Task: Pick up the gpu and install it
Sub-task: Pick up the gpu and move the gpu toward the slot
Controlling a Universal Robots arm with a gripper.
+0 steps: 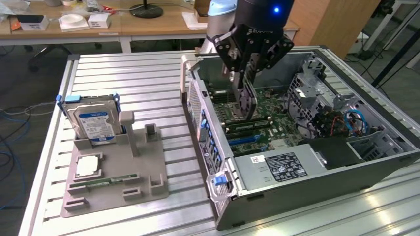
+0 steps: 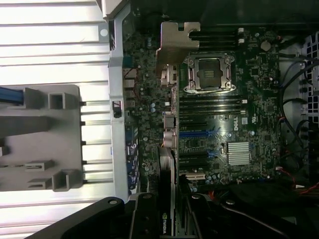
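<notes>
Ribbed metal table (image 1: 131, 78), desks (image 1: 157, 22) behind; tool (image 1: 244, 81) holds gpu (image 1: 247, 105) over case (image 1: 315, 177).

I see the gripper (image 1: 245, 73) clamping the gpu (image 1: 248, 104) upright inside the open case (image 1: 213, 147). The card's lower end hangs close over the motherboard (image 1: 279, 110).

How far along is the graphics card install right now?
Done: pickup; the black gripper holds the thin dark gpu card with its metal bracket. In hand: the card hangs edge-down over the green motherboard inside the open grey computer case. Left: seating it; whether it touches a slot yet, I cannot tell.
</notes>
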